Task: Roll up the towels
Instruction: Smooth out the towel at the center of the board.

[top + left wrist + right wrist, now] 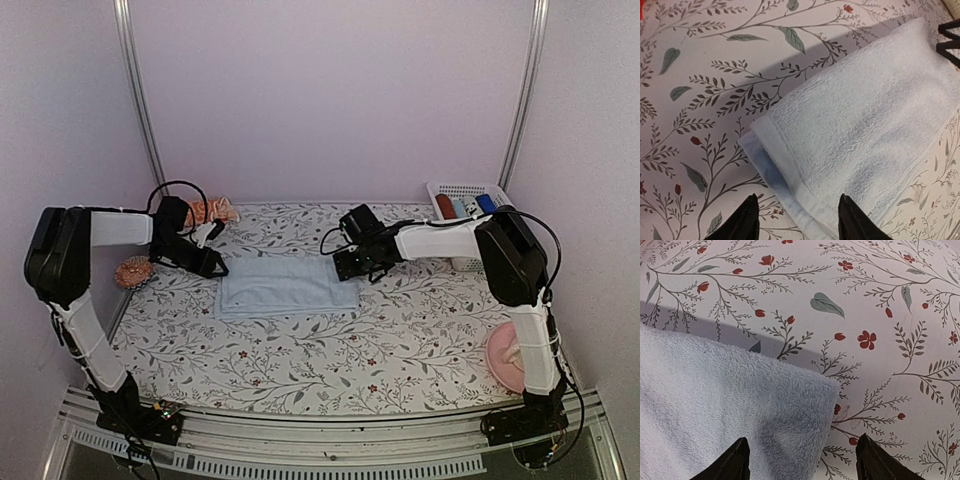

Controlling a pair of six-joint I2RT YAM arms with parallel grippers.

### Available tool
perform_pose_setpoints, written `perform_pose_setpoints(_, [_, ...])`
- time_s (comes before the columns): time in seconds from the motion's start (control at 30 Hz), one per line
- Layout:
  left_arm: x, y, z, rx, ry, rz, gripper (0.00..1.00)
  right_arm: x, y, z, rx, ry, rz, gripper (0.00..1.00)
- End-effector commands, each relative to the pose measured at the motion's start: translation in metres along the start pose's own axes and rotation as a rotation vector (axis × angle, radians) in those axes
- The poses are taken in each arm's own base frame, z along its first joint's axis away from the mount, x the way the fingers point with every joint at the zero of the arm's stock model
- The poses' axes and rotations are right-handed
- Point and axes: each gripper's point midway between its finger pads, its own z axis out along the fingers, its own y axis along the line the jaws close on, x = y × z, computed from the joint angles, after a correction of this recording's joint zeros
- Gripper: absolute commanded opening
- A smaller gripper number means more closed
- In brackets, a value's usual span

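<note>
The light blue towel [288, 285] lies folded flat in the middle of the floral table. My left gripper [214, 263] hovers at its left end, jaws open. In the left wrist view the towel's hemmed edge [790, 175] runs between the open fingers of the left gripper [799, 214] without being pinched. My right gripper [347, 267] is at the towel's right end, also open. In the right wrist view the towel's corner [805, 405] sits between the spread fingers of the right gripper [802, 454]. The orange-red towel [212, 211] lies bunched at the back left.
A white basket [465, 203] holding several small items stands at the back right. A pink plate [507, 360] sits by the right arm's base. A round orange-brown object [133, 272] lies at the left edge. Walls close in the table on three sides.
</note>
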Motion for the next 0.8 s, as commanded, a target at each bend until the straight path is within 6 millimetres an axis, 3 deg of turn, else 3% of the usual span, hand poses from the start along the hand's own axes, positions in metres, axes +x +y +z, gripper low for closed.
perform_pose_setpoints(0.0, [-0.015, -0.023, -0.030, 0.028, -0.067, 0.129, 0.54, -0.007, 0.008, -0.014, -0.019, -0.019, -0.026, 0.73])
perform_pose_setpoints(0.23, [0.021, -0.058, -0.039, 0.092, -0.046, 0.356, 0.36, -0.007, 0.020, -0.025, -0.042, -0.029, -0.051, 0.73])
perform_pose_setpoints(0.43, [0.044, -0.080, -0.025, 0.053, -0.011, 0.591, 0.32, -0.001, 0.024, -0.031, -0.062, -0.023, -0.053, 0.73])
perform_pose_setpoints(0.77, [0.057, -0.057, 0.006, -0.094, 0.069, 0.671, 0.24, 0.009, 0.020, -0.033, -0.059, -0.011, -0.048, 0.73])
